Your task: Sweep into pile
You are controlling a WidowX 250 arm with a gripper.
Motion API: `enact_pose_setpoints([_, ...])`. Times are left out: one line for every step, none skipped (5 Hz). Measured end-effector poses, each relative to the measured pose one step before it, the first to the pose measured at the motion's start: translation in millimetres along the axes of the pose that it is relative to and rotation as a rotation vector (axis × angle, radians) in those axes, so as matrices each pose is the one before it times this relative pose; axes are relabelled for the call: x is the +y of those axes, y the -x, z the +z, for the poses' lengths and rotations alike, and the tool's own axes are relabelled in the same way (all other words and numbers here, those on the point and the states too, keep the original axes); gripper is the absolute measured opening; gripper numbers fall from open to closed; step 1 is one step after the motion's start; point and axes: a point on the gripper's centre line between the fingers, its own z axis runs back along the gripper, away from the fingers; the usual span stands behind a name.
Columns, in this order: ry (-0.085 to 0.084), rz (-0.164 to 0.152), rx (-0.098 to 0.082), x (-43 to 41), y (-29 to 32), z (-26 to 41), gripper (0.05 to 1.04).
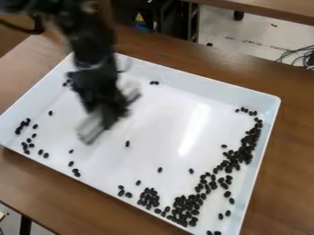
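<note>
- A brown wooden table (294, 137) carries a wide, shallow white plastic tray (165, 119), set at a slant to me, with a bright streak of glare on its floor to the right of the middle.
- Behind the table I see pale flooring (227, 36), dark equipment (162, 20), a second brown tabletop (270, 7) and grey cables (300, 56) off to the right.
- The black metal claw (109, 117) hangs over the left half of the tray. It is so blurred that I can't tell whether it is spread or pressed together, nor whether it touches the tray.
- Pale, smeared shapes (92, 131) show around its lower end; I can't make out what they are, or whether it grips them.
- One tray, one claw. The small, oval black beans (184, 209) are too many and too crowded to count: a thick band runs up the right side from the near edge, with a clump beside its lower end and looser ones along the left.
- Two beans sit together near the far wall.
</note>
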Motion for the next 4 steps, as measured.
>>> enact_pose_setpoints([0.0133,0.0866,-0.0025,44.32,21.69,-10.03,0.359])
enact_pose_setpoints([-0.0209,0.0020,-0.0144,47.63,10.01,-1.76,0.359])
enact_pose_setpoints([0.0235,0.0296,0.0034,43.08,-0.31,-12.50,0.359])
enact_pose_setpoints([0.0014,-0.0442,-0.0013,10.44,-12.16,-6.20,0.359])
